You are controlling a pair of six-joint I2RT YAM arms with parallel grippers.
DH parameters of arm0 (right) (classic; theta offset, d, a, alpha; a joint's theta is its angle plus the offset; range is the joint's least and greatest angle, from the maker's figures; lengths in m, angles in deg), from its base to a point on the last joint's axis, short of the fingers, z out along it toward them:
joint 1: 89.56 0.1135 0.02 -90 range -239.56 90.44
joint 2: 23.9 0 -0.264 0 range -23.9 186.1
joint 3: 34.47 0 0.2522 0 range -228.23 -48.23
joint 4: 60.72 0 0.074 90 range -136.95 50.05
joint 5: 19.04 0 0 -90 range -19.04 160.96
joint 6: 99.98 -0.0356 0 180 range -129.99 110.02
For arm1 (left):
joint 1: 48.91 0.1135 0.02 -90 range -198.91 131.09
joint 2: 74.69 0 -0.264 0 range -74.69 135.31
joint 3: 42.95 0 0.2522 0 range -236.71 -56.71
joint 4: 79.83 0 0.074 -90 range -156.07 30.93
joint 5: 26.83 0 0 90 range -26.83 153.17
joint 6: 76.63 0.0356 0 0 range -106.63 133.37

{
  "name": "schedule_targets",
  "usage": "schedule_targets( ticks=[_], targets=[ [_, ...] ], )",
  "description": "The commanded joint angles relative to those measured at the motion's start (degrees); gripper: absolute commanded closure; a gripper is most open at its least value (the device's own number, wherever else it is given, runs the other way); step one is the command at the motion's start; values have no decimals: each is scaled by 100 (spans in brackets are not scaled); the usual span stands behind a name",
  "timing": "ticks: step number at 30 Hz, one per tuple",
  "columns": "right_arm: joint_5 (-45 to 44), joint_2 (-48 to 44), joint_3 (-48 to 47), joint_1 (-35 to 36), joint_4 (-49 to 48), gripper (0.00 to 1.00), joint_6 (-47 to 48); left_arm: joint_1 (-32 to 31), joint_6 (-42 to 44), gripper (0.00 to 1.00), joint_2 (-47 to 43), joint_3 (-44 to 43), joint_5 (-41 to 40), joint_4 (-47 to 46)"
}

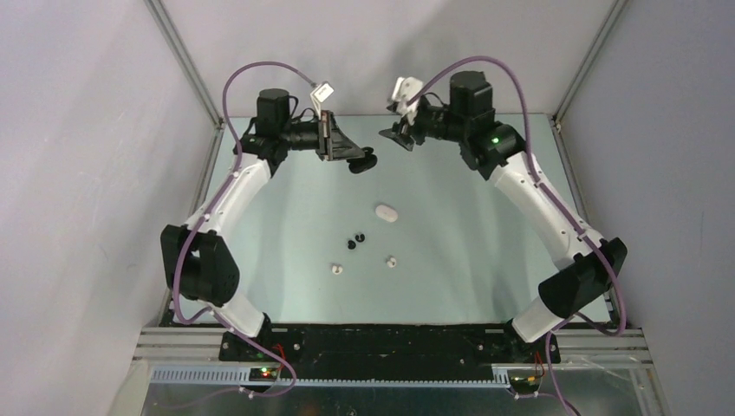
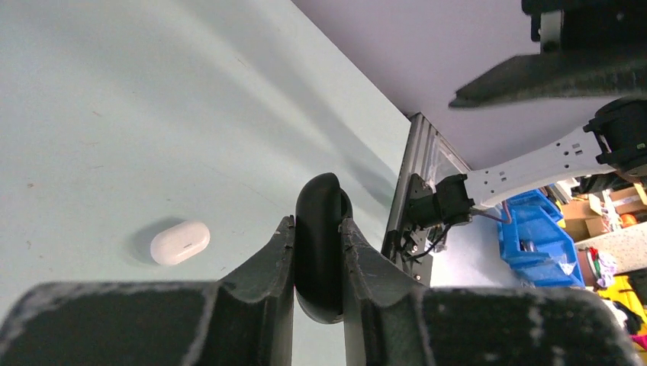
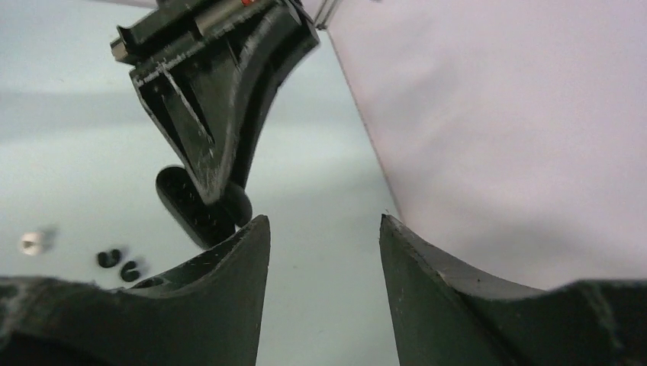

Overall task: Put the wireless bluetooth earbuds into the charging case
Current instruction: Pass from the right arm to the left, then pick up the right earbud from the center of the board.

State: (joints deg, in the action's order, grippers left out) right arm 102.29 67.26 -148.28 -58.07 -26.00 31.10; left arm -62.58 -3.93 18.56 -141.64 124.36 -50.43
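Observation:
The black charging case (image 2: pixel 319 252) stands edge-on between the fingers of my left gripper (image 2: pixel 317 223), which is shut on it above the far part of the table. From above, the left gripper (image 1: pixel 354 159) holds the black case (image 1: pixel 366 162). My right gripper (image 1: pixel 399 137) hovers just right of it, a small gap away. In its wrist view the right gripper (image 3: pixel 324 229) is open with nothing between its jaws, and the black case (image 3: pixel 187 204) sits to its left. Two black earbuds (image 1: pixel 355 241) and two white earbuds (image 1: pixel 337 269) (image 1: pixel 392 261) lie mid-table.
A white oval case (image 1: pixel 387 212) lies on the table (image 1: pixel 468 251) between the grippers and the earbuds, and shows in the left wrist view as the white case (image 2: pixel 180 242). Grey walls and aluminium frame posts (image 1: pixel 186 65) close in the back and sides.

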Motion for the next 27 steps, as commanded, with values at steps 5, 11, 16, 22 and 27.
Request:
schedule_targets(
  ticks=[5, 11, 16, 22, 27],
  targets=[
    [1502, -571, 1193, -803, -25, 36, -904, 469, 454, 100, -652, 374, -268, 395],
    [1780, -233, 1527, -715, 1059, 43, 41, 927, 1042, 100, -991, 578, -922, 972],
    [1312, 402, 1622, 20, 1821, 62, 1328, 1189, 1425, 100, -1443, 870, -1344, 1277],
    [910, 1213, 1655, 605, 1777, 69, 2123, 1294, 1419, 100, -1859, 1274, -1557, 1312],
    [694, 1795, 1617, 993, 1322, 69, 2419, 1333, 1283, 100, -2114, 1418, -1600, 1322]
  ],
)
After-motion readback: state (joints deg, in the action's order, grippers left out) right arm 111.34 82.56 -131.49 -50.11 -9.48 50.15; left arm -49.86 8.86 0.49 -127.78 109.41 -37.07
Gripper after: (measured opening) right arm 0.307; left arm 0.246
